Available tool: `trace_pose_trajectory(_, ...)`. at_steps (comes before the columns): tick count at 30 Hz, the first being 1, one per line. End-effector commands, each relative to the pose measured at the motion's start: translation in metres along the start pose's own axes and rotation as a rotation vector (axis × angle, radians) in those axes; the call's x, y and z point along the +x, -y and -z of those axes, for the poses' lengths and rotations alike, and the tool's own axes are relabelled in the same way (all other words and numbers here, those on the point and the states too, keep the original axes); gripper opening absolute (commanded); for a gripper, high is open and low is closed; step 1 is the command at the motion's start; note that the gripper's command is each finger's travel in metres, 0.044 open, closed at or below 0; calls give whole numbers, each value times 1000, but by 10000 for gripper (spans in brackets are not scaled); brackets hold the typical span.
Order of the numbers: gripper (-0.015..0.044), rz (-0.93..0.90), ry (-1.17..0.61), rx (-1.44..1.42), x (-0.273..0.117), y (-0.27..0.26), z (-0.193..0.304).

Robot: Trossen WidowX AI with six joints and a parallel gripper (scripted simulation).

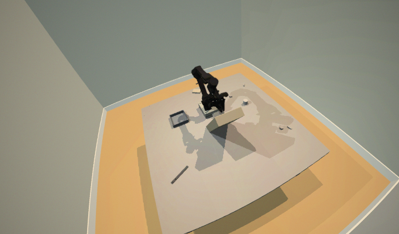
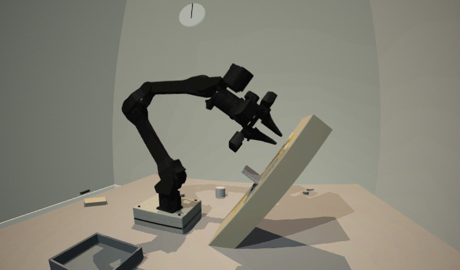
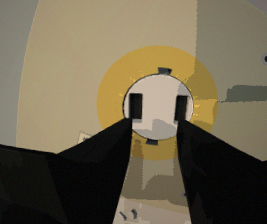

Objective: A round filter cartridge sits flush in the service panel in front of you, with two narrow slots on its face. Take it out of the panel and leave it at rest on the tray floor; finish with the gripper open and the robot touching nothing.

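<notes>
Wrist view looks past the two dark fingers of the tool [image 3: 153,129], which stand partly apart with nothing between them, their tips lined up just in front of the two dark slots on the pale round filter cartridge [image 3: 158,99]. The cartridge sits flush in the service panel [image 3: 71,63], ringed by a yellow band [image 3: 111,96] with small dark tabs above and below it.

From the exterior view, nearest the camera the dark open tray [image 2: 96,253] rests on the tabletop [image 2: 375,235], well apart from the panel. Beyond it the arm's base block [image 2: 167,216] stands beside the foot of the tan panel [image 2: 285,174], which leans back at a steep tilt. The tool [image 2: 274,137] hangs in the air close to the panel's upper face, pointing at it without touching. A small grey flap [image 2: 251,174] juts from the panel lower down. Farther back lie a grey cylinder [image 2: 220,191], a tan block [image 2: 95,201] and small grey bits [image 2: 306,191].

A dark bar [image 1: 179,174] shows in the top view, lying alone on the tabletop well away from everything.
</notes>
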State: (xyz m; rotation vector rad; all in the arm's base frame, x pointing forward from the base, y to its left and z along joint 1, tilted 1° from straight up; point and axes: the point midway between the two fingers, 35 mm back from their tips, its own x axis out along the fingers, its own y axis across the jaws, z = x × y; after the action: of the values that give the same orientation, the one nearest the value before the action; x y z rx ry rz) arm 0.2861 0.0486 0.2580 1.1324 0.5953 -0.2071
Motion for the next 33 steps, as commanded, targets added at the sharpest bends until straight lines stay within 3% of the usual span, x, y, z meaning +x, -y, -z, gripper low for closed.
trace_pose_trajectory(1,117,4,4,6,8,2,0)
trace_pose_trajectory(33,117,3,5,6,20,2,-1)
